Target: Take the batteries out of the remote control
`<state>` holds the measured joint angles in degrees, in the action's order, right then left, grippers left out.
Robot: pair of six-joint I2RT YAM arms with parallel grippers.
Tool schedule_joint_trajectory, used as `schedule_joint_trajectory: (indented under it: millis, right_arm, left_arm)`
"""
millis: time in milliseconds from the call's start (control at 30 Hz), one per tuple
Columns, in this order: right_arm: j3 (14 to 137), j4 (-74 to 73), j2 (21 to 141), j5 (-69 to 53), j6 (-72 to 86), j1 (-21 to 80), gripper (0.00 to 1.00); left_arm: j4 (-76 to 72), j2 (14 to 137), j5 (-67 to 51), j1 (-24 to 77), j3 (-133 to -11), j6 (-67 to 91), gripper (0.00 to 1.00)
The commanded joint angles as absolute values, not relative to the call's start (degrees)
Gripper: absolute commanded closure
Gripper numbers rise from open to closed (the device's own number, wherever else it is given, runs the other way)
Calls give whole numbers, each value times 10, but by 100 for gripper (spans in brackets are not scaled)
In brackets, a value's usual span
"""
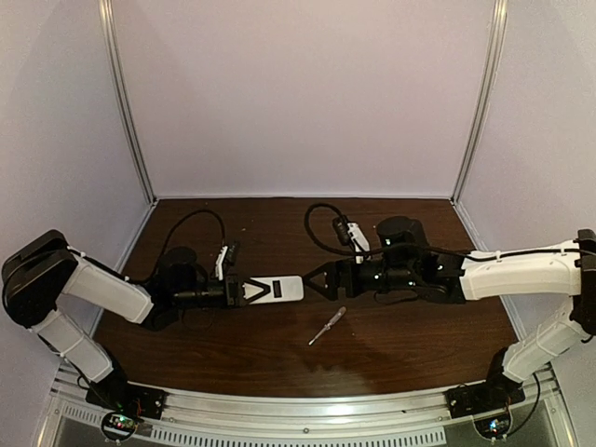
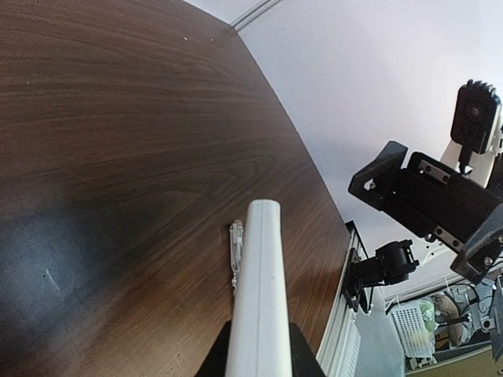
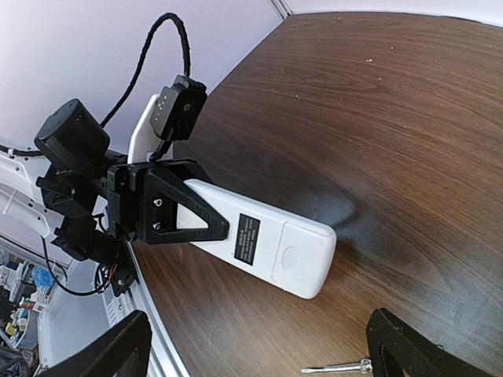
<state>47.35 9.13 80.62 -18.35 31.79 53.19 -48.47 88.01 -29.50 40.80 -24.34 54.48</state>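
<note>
My left gripper (image 1: 253,291) is shut on the near end of the remote control (image 1: 279,290) and holds it level over the table, pointing right. In the right wrist view the remote (image 3: 267,243) shows its plain white back with a black label and a closed battery cover (image 3: 302,255). In the left wrist view it is seen edge-on (image 2: 259,298) between my left gripper's (image 2: 259,349) jaws. My right gripper (image 1: 312,279) is open, just beyond the remote's free end, and its fingers (image 3: 416,345) stand wide apart. The batteries are hidden.
A slim silvery screwdriver (image 1: 328,326) lies on the brown table (image 1: 400,345) in front of the remote, and also shows in the right wrist view (image 3: 338,367) and the left wrist view (image 2: 235,251). White walls enclose the table on three sides.
</note>
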Motion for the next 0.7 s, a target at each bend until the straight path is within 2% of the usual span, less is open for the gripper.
schedule_joint_trajectory:
  millis: [0, 233, 400, 667]
  right_arm:
    - [500, 76, 836, -214, 315, 525, 4]
    - [523, 77, 890, -235, 325, 505, 4]
    - [533, 98, 917, -297, 323, 492, 9]
    - [538, 110, 940, -327, 320, 479, 13]
  left_arm:
    - [-465, 857, -271, 403, -257, 520, 100]
    - [-468, 848, -280, 403, -255, 516, 100]
    - [-494, 854, -301, 403, -253, 518, 100]
    - [-517, 861, -324, 403, -257, 521, 100]
